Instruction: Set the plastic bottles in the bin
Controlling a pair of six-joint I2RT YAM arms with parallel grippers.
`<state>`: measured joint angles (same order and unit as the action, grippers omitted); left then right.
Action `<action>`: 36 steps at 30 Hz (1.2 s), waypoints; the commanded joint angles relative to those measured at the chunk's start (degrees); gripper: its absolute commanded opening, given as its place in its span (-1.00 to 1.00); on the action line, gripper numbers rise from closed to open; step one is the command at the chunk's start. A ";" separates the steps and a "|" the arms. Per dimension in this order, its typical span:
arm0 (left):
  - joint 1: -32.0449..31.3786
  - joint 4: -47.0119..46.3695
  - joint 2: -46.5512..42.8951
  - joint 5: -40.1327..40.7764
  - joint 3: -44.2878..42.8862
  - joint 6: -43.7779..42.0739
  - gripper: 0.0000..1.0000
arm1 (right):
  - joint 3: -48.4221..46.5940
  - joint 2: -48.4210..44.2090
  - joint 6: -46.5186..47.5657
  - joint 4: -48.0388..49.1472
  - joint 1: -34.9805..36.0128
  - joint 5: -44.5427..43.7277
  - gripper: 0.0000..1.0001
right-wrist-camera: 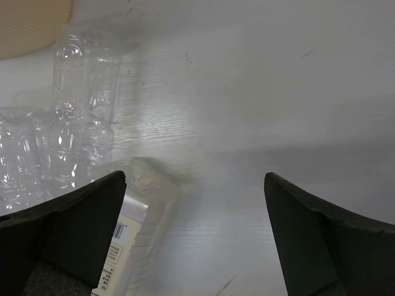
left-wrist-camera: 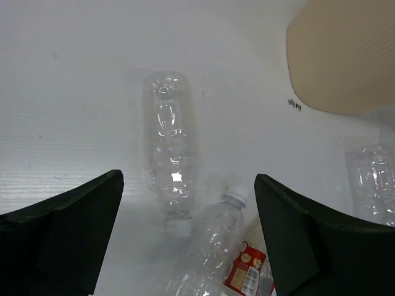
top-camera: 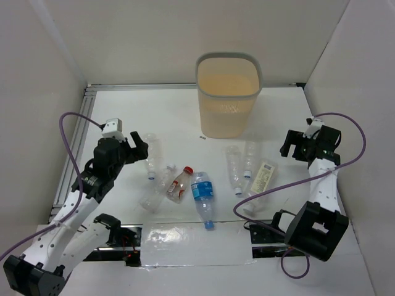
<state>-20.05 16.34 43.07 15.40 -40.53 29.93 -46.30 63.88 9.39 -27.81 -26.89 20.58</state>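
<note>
While bottles [top-camera: 202, 191] lie near bin [top-camera: 227, 98], left gripper [left-wrist-camera: 188, 182], right gripper [right-wrist-camera: 194, 179] hang spread, seemingly empty.

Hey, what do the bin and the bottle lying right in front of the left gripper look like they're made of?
The bin looks like thin beige plastic, matte and probably slightly translucent: its wall seems to glow with light. The bottle looks like thin clear plastic, glossy, with see-through ribbed walls catching bright highlights.

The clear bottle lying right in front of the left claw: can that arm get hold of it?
Probably yes. The left gripper is open, and the clear bottle lies uncovered just ahead of it. A white-capped bottle beside its near end might get nudged.
</note>
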 commanded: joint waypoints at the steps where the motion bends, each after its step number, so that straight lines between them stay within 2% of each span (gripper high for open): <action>1: 0.28 -0.25 1.84 -3.18 -1.83 -1.54 1.00 | -0.28 -1.21 -0.96 3.20 0.09 -0.54 1.00; 7: 0.28 -0.78 4.30 -4.41 -2.97 -2.07 1.00 | -0.89 -1.21 2.73 1.28 0.09 -0.54 1.00; 12: 0.28 -0.78 5.62 -3.54 -4.20 -2.07 1.00 | -2.99 -0.07 9.67 -2.41 0.09 -1.15 1.00; 15: 0.28 0.88 9.04 -0.47 -6.83 -1.37 0.72 | -3.53 -0.76 12.32 -3.12 1.75 -4.39 1.00; 16: 0.28 1.41 9.92 0.50 -7.54 -1.37 0.31 | -3.53 -0.77 13.28 -3.12 2.45 -6.06 1.00; 17: 0.28 1.42 10.71 1.29 -8.93 -1.37 0.11 | -3.53 -0.77 13.81 -3.12 4.72 -10.77 1.00; 18: 0.28 2.02 12.46 3.22 -9.56 -0.85 -0.01 | -3.53 -0.77 13.82 -3.12 5.79 -13.43 1.00; 20: 1.42 2.03 14.31 3.76 -10.44 -0.84 0.07 | -4.15 -0.25 14.61 -3.12 7.30 -17.58 1.00; 21: 1.42 1.33 15.28 4.46 -10.96 -1.45 0.20 | -4.15 -0.24 14.61 -3.12 7.30 -18.20 1.00; 22: 2.03 0.63 17.81 4.46 -10.97 -2.07 0.37 | -4.15 -0.24 15.22 -3.12 7.82 -18.21 1.00; 24: 2.83 0.62 20.90 3.42 -12.46 -3.21 0.56 | -4.15 0.36 15.22 -3.12 7.82 -18.21 1.00; 28: 4.32 1.15 28.55 0.25 -13.52 -3.74 0.83 | -5.28 1.69 15.22 -5.66 7.82 -13.65 1.00; 29: 4.32 1.15 29.87 -0.62 -13.52 -4.44 0.85 | -5.81 2.47 15.22 -6.28 7.82 -11.98 0.79; 30: 4.84 1.15 32.66 -1.33 -13.52 -4.44 0.85 | -5.82 2.48 15.22 -6.29 7.82 -8.75 0.37; 31: 4.85 1.15 34.26 -2.47 -13.52 -4.97 0.85 | -5.82 2.48 14.70 -6.29 8.34 -7.32 -0.23; 32: 4.85 1.15 35.84 -3.17 -13.52 -5.67 0.85 | -5.82 2.48 14.69 -6.29 8.35 -6.00 -0.59; 33: 4.85 1.15 37.42 -3.88 -14.22 -5.68 0.88 | -6.34 2.48 14.09 -5.77 9.05 -4.25 -0.75; 34: 4.85 0.37 39.96 -5.36 -14.22 -6.37 0.88 | -6.34 2.48 13.47 -5.76 10.45 -4.23 -0.76; 35: 4.85 -0.86 41.47 -6.25 -14.22 -6.90 0.91 | -6.34 2.48 12.77 -5.15 12.29 -3.53 -0.60; 36: 4.85 -0.87 41.48 -6.78 -14.22 -6.91 0.91 | -6.34 2.48 12.76 -5.15 12.30 -3.53 -0.60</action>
<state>-15.46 17.93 82.65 12.43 -52.51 25.45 -49.65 66.57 23.33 -32.67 -17.23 12.60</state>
